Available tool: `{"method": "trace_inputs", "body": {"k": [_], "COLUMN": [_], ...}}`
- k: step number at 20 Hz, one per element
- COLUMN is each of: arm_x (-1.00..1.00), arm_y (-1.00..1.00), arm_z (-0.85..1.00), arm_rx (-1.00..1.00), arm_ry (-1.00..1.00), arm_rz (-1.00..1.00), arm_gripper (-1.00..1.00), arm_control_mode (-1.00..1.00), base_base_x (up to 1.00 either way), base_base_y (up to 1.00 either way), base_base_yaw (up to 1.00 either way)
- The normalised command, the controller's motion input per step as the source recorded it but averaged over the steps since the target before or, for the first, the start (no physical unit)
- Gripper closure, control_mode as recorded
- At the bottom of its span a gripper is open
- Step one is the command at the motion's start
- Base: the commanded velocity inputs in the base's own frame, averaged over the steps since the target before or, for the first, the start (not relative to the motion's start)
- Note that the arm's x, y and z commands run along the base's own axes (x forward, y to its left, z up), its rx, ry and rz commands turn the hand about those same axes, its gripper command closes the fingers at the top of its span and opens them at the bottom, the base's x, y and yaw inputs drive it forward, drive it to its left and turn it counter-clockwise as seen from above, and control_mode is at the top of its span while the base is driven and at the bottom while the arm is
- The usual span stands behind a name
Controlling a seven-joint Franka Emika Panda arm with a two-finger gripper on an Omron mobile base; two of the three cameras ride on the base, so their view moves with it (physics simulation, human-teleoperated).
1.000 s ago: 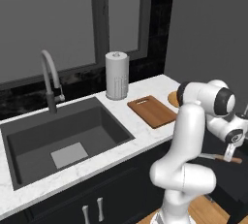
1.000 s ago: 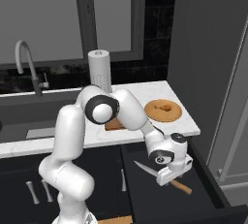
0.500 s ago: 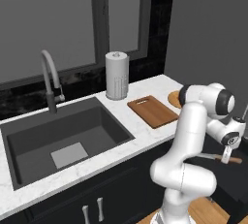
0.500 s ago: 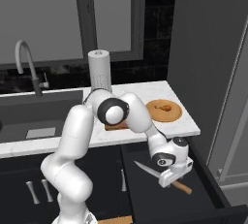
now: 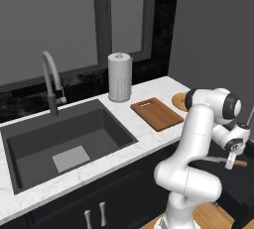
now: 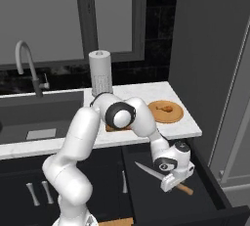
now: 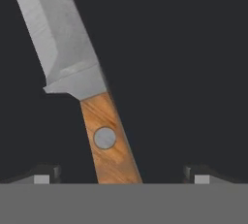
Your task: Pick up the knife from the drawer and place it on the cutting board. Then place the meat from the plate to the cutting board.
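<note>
I see my fingers (image 7: 46,173) spread wide, one on either side of the knife (image 7: 82,80), whose wooden handle lies between them, ungripped. My gripper (image 6: 172,183) points down into the open drawer (image 6: 207,191), the arm folded low off the counter (image 6: 183,129). Cutting board (image 5: 157,113) and plate (image 6: 165,111) sit on it.

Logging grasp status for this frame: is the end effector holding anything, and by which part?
Nothing is held. The end effector is open, one fingertip on either side of the knife handle in the drawer, not closed on it.
</note>
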Motion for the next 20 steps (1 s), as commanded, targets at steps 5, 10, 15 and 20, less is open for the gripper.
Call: {"method": "trace_inputs", "body": {"k": [5, 10, 15, 20], "arm_x": [0.06, -0.03, -0.05, -0.46], "arm_y": [-0.02, 0.0, 0.03, -0.01], "arm_z": [-0.28, -0.61, -0.33, 0.38], "arm_rx": [0.0, -0.04, -0.01, 0.0], "arm_ry": [0.0, 0.04, 0.0, 0.0], "arm_rz": [0.03, 0.04, 0.05, 0.0], "arm_gripper": [-1.0, 1.0, 1.0, 1.0], "arm_control_mode": [-1.0, -1.0, -1.0, -1.0], "base_base_x": [0.0, 0.0, 0.0, 0.0], "base_base_y": [0.0, 0.0, 0.0, 0.0], "base_base_yaw": [0.0, 0.0, 0.0, 0.0]}}
